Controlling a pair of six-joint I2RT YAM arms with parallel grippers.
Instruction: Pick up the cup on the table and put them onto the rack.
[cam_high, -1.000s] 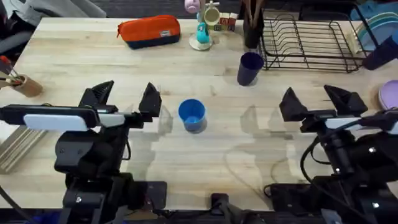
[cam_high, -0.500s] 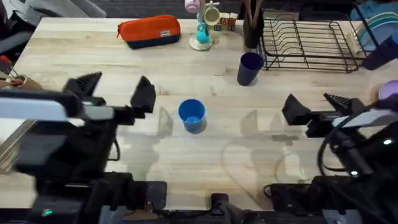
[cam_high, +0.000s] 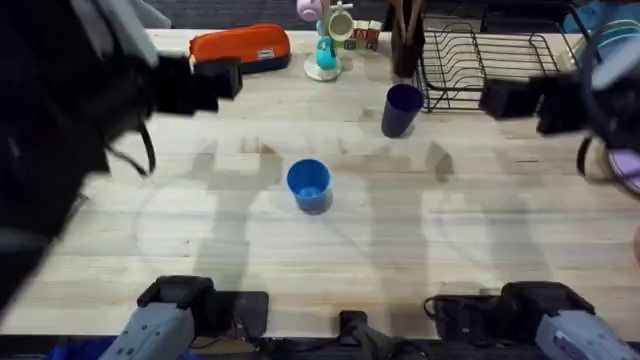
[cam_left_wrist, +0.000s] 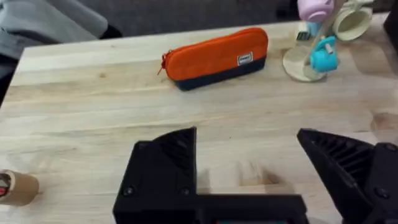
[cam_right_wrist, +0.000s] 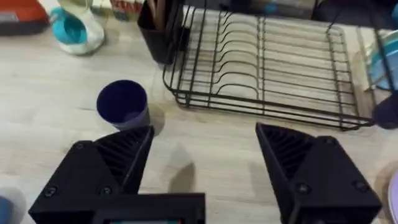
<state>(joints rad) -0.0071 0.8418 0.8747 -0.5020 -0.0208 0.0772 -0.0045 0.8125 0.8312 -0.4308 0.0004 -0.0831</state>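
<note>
Cups stand upright on the bench (cam_high: 330, 260): the navy cup (cam_right_wrist: 122, 104) sits just beyond the open, empty right hand (cam_right_wrist: 205, 155), near the rack (cam_right_wrist: 267, 68), while the blue cup (cam_high: 308, 185) lies mid-bench, nearer the open left hand (cam_left_wrist: 249, 168).

Overhead looks down and forward; the close right wrist view shares its rack (cam_high: 495, 65) (cam_right_wrist: 273, 68).

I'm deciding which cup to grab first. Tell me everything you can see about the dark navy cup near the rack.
The dark navy cup is a plain, handleless tumbler, plastic by its look, standing upright with its open mouth up and apparently empty. It sits on the pale wooden table, just off the near left corner of the black wire dish rack, apart from it. Nothing touches it; the right gripper hangs open nearby.
</note>
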